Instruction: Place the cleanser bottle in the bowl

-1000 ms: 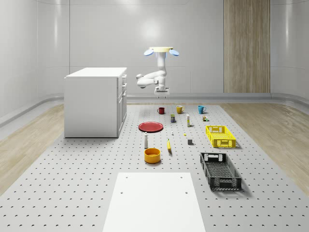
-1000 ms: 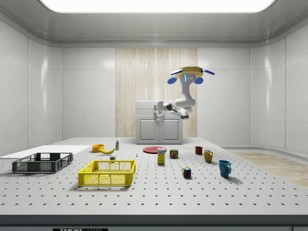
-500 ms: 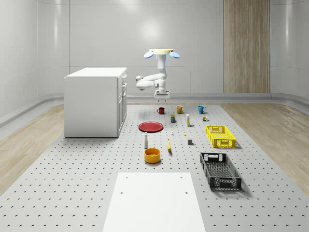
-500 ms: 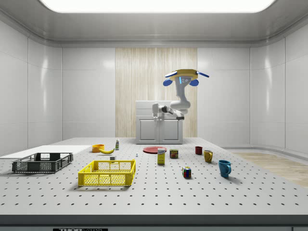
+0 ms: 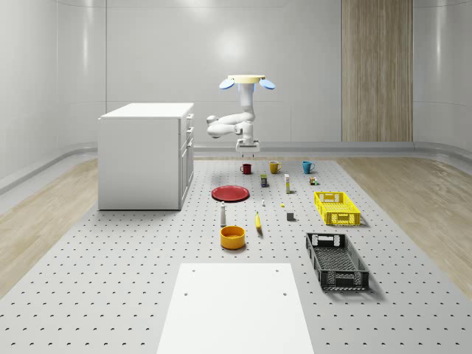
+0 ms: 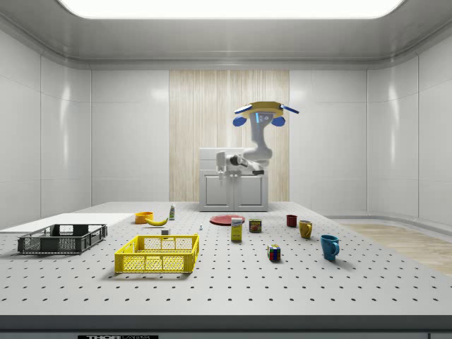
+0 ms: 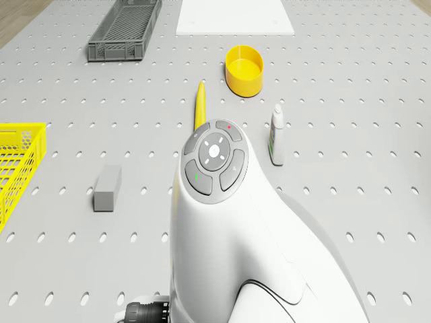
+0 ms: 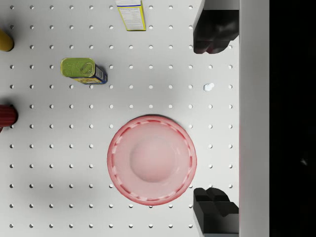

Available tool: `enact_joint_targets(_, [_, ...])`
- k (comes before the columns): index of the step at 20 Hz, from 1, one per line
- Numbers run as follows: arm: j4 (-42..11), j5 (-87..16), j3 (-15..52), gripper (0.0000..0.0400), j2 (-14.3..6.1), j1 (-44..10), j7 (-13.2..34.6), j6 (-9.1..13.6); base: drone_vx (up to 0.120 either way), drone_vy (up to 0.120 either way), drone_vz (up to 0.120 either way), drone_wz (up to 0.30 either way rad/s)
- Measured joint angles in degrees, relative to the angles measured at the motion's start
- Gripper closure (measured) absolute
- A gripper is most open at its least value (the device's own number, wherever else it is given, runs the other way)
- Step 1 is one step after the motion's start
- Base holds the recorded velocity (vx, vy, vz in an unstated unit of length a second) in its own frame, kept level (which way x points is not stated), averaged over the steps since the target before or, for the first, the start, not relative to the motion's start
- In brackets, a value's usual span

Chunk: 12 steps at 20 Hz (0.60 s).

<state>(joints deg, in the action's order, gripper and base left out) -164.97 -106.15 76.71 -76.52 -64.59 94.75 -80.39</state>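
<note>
The cleanser bottle (image 5: 223, 214) is a small white bottle standing upright on the perforated table, also seen in the side view (image 6: 171, 211) and the drone view (image 7: 277, 136). The yellow-orange bowl (image 5: 232, 237) sits just in front of it, apart from it, toward the near side (image 6: 144, 217) (image 7: 244, 70). The drone (image 5: 246, 80) hovers high over the far half of the table (image 6: 259, 113). My gripper (image 5: 247, 148) hangs well above the red plate (image 8: 152, 160), pointing down (image 6: 220, 170). In the wrist view the gripper (image 8: 216, 121) is open, with nothing between its two dark fingertips (image 8: 216, 32).
A white cabinet (image 5: 144, 155) stands at the whole-scene view's left. A banana (image 5: 258, 221) lies beside the bowl, a grey block (image 7: 108, 188) further over. A yellow crate (image 5: 336, 207) and a black crate (image 5: 336, 259) sit on the right. Mugs, a can (image 8: 81, 70) and a box (image 8: 131, 15) stand at the far end.
The drone, with its arm and gripper, has shifted to the side view's left, toward the near end of the table. The gripper stays open. The objects on the table have not moved.
</note>
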Motion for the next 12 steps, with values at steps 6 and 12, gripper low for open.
enact_joint_targets(6, [0.06,0.51,0.24,0.0000,-1.14,-0.29,0.26,-1.06,0.120,0.000,-0.067,0.000])
enact_joint_targets(12, [0.12,0.99,0.46,0.0000,-2.20,-0.56,0.50,-2.05,0.120,0.000,-0.080,0.000])
